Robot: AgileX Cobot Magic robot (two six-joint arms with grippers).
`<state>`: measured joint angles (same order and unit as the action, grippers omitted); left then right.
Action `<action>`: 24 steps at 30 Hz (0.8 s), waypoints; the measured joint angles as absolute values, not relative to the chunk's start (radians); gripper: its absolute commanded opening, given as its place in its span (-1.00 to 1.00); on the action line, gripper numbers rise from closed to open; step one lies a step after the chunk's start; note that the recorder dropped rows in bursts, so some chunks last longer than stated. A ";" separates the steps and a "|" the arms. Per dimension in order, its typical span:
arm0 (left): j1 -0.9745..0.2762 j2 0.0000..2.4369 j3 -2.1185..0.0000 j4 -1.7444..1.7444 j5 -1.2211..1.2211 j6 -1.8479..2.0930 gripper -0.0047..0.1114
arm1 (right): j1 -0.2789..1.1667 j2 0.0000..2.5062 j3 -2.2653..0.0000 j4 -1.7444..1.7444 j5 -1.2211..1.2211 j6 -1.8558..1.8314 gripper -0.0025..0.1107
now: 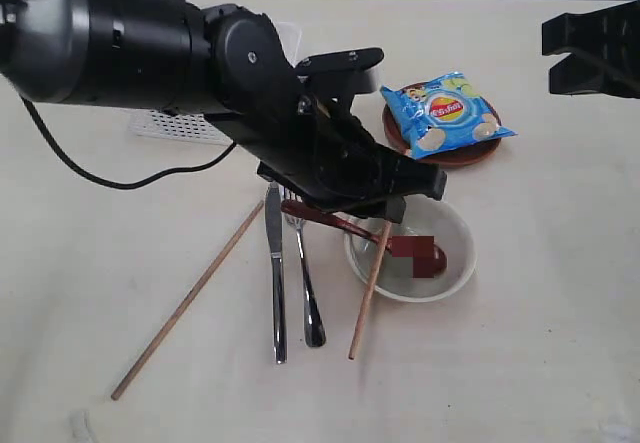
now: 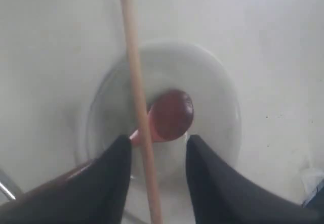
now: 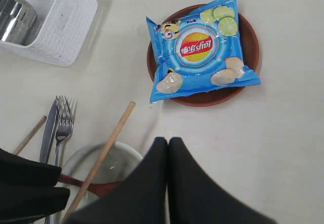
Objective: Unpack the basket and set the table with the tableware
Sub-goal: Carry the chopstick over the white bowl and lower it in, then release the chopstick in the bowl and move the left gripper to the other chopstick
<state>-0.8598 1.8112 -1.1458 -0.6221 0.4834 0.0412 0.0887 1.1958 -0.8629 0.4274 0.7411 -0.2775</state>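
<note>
Over the pale bowl (image 1: pixel 455 231), left gripper (image 2: pixel 158 139) stands spread, spoon (image 2: pixel 172 114) lying inside, chopstick (image 2: pixel 132 57) leaning between the jaws (snag it on retreat and it rolls off). Right gripper (image 3: pixel 168 144) is pressed together, empty. Steel cup (image 3: pixel 15 16) sits in the basket (image 3: pixel 66 29); from outside, the left arm (image 1: pixel 150 43) blocks most of that basket.

table (image 1: pixel 560 303): pale cream, plain | basket (image 3: pixel 66 27): white, fine perforated grid | crisp bag (image 3: pixel 200 49): blue, red-and-yellow logo, green lime slices | plate (image 3: pixel 249 47): brown | bowl (image 1: pixel 452 235): pale off-white | spoon (image 2: pixel 172 114): red-brown | chopsticks (image 1: pixel 185 303): light wood | knife (image 1: pixel 277 293), fork (image 1: pixel 310 303), cup (image 3: pixel 15 16): shiny steel grey
</note>
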 measured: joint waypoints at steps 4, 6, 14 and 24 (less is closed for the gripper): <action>-0.860 1.769 -1.146 -0.608 0.505 0.043 -0.31 | 0.089 1.196 -0.863 0.427 0.741 -0.277 -0.96; -0.860 1.744 -1.146 -0.567 0.527 0.043 -0.31 | 0.089 1.196 -0.863 0.427 0.741 -0.277 -0.96; -0.860 1.547 -1.146 0.047 0.723 -0.308 -0.31 | 0.089 1.196 -0.863 0.427 0.748 -0.277 -0.96; -0.857 1.412 -1.074 0.111 1.075 -0.280 -0.31 | 0.089 1.196 -0.863 0.427 0.764 -0.277 -0.96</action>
<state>-0.8572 1.4120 -1.0744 0.1106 1.0748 -0.2798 0.0887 1.1958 -0.8629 0.4274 0.7639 -0.2775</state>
